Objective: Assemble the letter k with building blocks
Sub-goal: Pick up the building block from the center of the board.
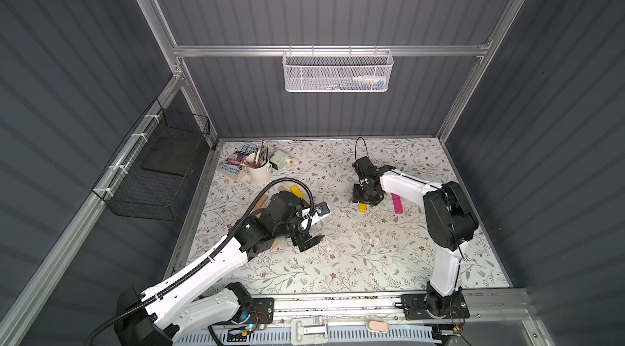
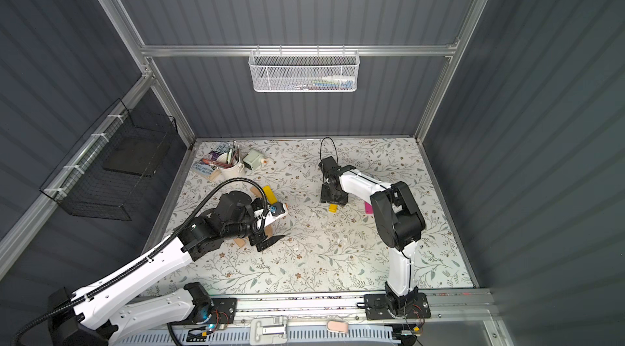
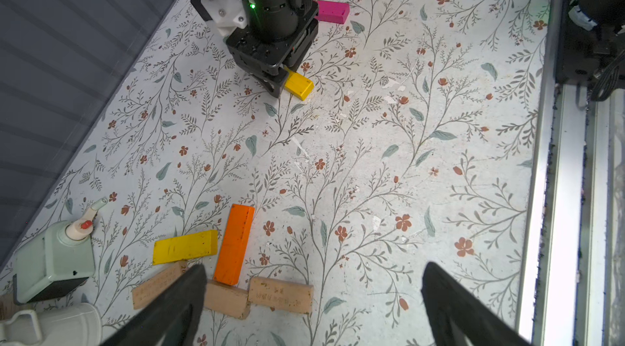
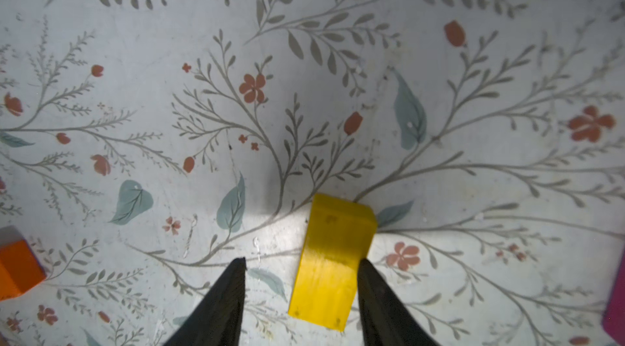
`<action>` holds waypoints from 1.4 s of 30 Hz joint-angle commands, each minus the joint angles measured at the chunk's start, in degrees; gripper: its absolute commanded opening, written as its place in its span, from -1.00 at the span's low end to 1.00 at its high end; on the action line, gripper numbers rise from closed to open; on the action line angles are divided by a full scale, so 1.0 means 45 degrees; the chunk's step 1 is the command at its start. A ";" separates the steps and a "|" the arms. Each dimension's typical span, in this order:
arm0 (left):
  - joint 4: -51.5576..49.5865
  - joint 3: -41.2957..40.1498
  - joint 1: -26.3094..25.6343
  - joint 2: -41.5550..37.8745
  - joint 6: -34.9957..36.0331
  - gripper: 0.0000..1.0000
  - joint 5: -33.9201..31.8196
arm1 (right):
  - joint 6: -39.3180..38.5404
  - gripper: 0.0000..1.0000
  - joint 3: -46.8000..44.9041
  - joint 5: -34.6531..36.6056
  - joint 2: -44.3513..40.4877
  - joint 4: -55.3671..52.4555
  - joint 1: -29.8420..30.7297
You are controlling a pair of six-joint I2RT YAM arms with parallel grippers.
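My left tool (image 3: 314, 268): wide apart by tan blocks (image 3: 280, 294). My right tool (image 4: 301, 260): parted astride yellow block (image 4: 333, 259); pink block (image 1: 397, 203) at its three o'clock.

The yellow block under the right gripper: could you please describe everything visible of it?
The yellow block is a small flat rectangular plank, seemingly painted wood, and appears to lie flat on the floral table. It sits between the fingers of the right gripper: one finger meets its long edge, the other stands clear. No other block touches it.
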 commanded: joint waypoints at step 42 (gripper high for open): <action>0.0045 -0.0789 0.0009 -0.0861 0.1237 0.99 0.0712 | -0.0276 -0.54 -0.0683 0.1193 0.0191 0.0215 0.0228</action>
